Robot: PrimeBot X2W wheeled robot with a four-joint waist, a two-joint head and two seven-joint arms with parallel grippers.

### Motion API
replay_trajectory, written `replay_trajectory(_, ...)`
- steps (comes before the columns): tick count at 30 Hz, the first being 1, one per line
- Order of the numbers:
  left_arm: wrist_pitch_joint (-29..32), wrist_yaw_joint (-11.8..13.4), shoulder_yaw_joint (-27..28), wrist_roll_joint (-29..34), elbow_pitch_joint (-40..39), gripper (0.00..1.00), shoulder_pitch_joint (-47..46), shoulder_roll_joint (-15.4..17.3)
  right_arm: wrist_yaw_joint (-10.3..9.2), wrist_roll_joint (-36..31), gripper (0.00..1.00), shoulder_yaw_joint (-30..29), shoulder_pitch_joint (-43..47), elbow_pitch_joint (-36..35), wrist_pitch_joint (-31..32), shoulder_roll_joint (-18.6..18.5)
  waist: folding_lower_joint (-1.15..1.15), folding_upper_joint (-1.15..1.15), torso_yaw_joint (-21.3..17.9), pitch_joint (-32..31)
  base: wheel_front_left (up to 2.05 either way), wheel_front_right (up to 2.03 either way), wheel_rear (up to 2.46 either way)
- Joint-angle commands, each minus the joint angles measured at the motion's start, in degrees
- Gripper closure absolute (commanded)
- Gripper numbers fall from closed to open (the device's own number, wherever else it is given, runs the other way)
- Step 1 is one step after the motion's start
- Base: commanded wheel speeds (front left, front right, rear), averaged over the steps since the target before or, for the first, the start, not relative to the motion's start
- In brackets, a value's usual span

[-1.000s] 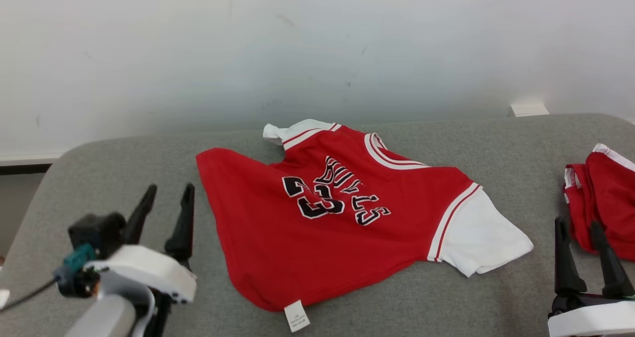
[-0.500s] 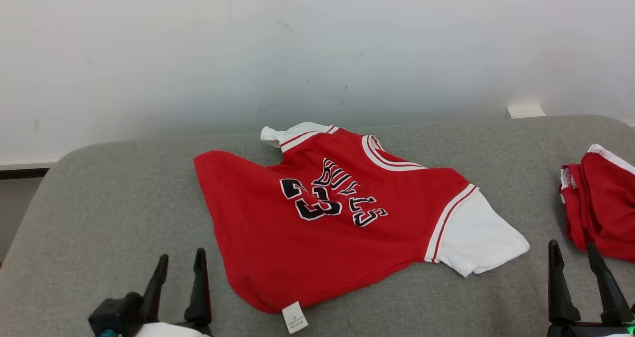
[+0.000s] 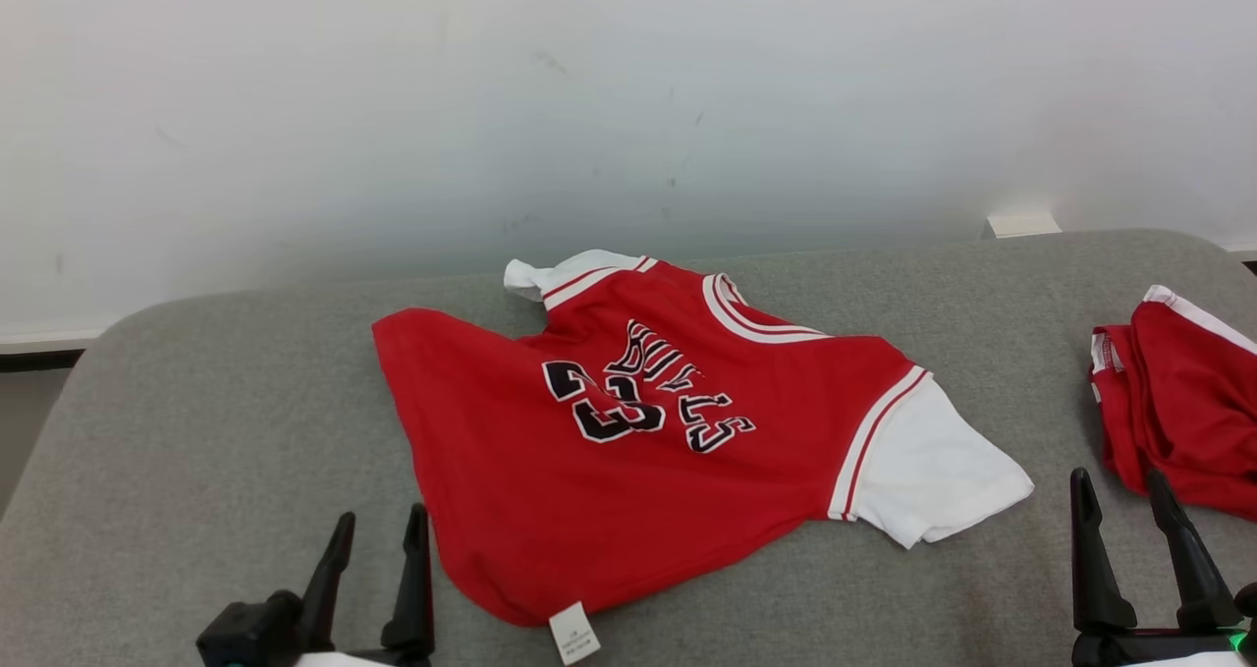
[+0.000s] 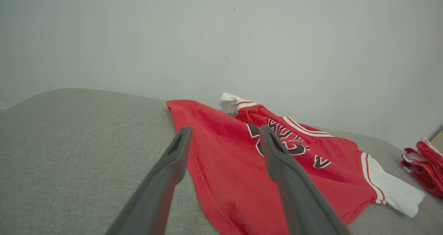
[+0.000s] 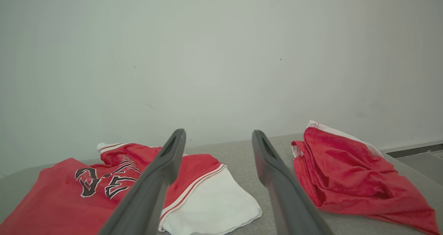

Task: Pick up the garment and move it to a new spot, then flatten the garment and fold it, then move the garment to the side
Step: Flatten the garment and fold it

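Observation:
The garment is a red jersey with white sleeves and black lettering. It lies spread, a little rumpled, in the middle of the grey padded surface; a white tag sticks out at its near hem. It also shows in the left wrist view as the garment and in the right wrist view as the garment. My left gripper stands open at the lower left, just off the garment's near-left hem, with nothing between its fingers. My right gripper stands open at the lower right, near the white sleeve, also holding nothing.
A second red cloth, bunched with white trim, lies at the surface's right edge, close to my right gripper; it is also the red cloth. A pale wall rises right behind the surface. The surface's left corner is rounded.
My left arm has dropped low toward the bottom edge and shifted slightly right, nearer the hem. The whole picture has slid a little left, so the camera moved. The garment lies as before.

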Motion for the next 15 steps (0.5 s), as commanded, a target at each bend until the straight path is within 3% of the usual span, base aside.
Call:
replay_trajectory(1, 0.02, -0.47, 0.45, 0.51, 0.36, 0.0, 0.09, -0.29, -0.12, 0.07, 0.0, 0.06, -0.23, 0.23, -0.15, -0.37, 0.0, 0.0, -0.05, -0.02, 0.0, 0.0, 0.0)
replay_trajectory(11, 0.02, -2.56, 2.36, 3.2, 1.65, 0.0, -0.55, -1.78, -0.12, 0.47, 0.0, 0.39, -1.33, 0.96, -0.15, -0.85, 0.0, 0.0, -0.03, 0.05, 0.0, 0.0, 0.0)
replay_trajectory(15, 0.02, -2.95, 3.26, 3.35, 1.47, 0.0, -0.55, -1.97, -0.12, 0.96, 0.0, 1.86, -2.18, 2.62, -0.06, -2.79, 0.0, 0.0, 0.24, 0.42, 0.0, 0.0, 0.0)
